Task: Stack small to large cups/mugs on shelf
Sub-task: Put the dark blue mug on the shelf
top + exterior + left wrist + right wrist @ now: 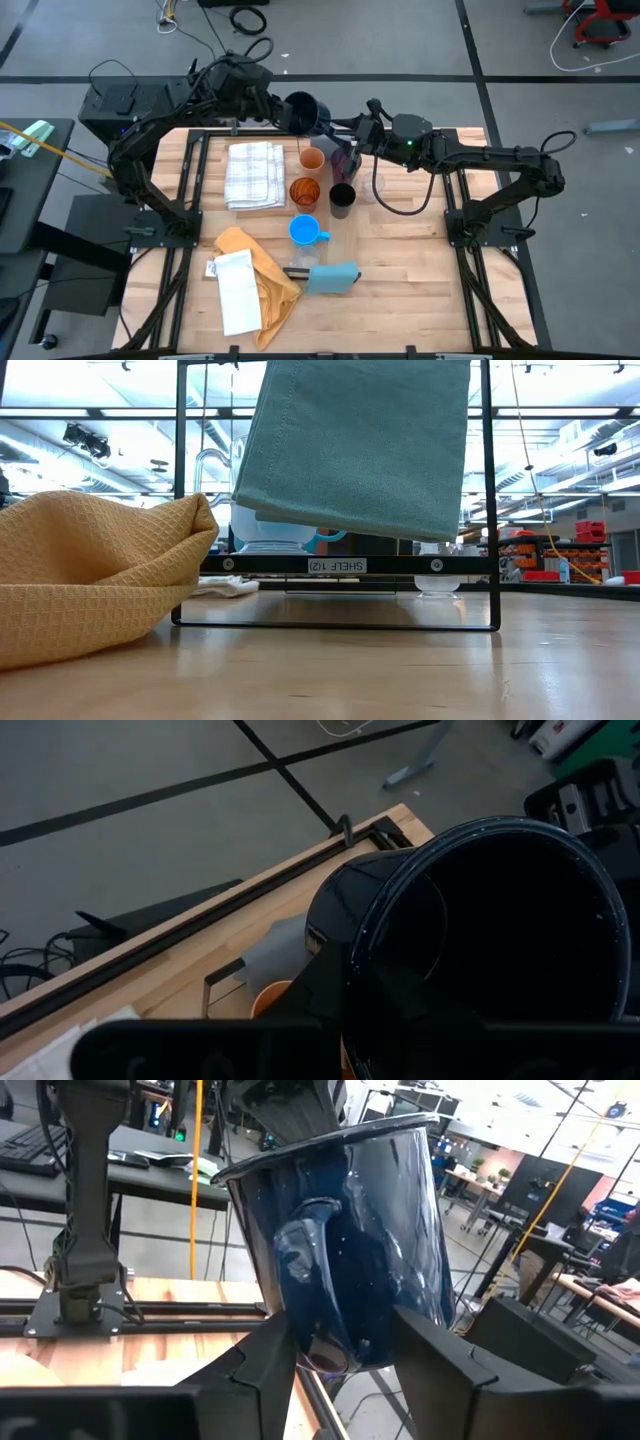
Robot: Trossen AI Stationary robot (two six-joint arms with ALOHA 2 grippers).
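Slatted wooden table [420, 290], checked cloth [254, 174], yellow cloth [262, 278], white paper [236, 292], shelf [322, 235] bearing cups

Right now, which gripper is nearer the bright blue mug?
Right. The right gripper is up by the navy mug, closer to the bright blue mug than the left gripper, which grips the navy mug's rim.

on the shelf [400, 290] a mug [305, 231] stands in front of several cups [305, 191] (clustered close), a folded towel [254, 174] to their left, crumpled cloth [262, 275] nearer the front-left.
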